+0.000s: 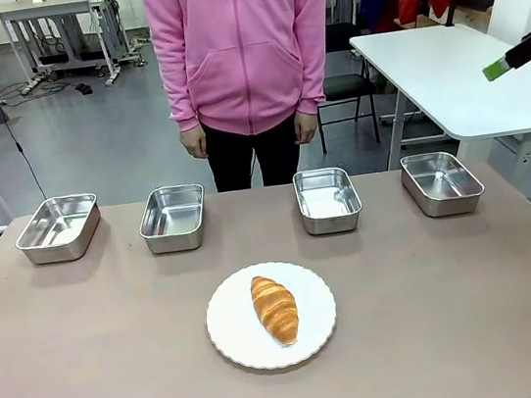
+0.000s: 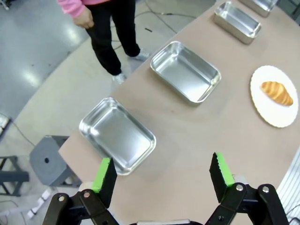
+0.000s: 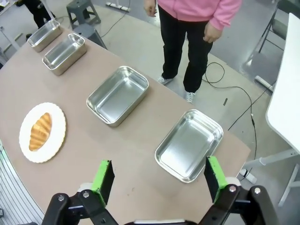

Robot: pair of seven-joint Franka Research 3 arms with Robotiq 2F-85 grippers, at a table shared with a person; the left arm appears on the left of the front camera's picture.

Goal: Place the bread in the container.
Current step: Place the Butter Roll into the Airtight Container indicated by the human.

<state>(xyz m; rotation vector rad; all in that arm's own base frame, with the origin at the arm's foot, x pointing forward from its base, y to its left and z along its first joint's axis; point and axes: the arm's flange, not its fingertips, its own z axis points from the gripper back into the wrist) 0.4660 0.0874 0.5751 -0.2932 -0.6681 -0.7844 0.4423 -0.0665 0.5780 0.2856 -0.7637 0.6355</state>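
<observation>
Jaws apart, left and right, both poised high above table (image 1: pixel 91 362) ends, tilted down; bread (image 1: pixel 275 308) on plate (image 1: pixel 233 334).

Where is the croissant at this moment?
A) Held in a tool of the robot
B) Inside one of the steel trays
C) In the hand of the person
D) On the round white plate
D: the bread lies on the white plate, nearer to the robot than the row of trays.

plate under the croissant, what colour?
White, plain, with a finely scalloped rim: the plate shows best in the front view.
</observation>
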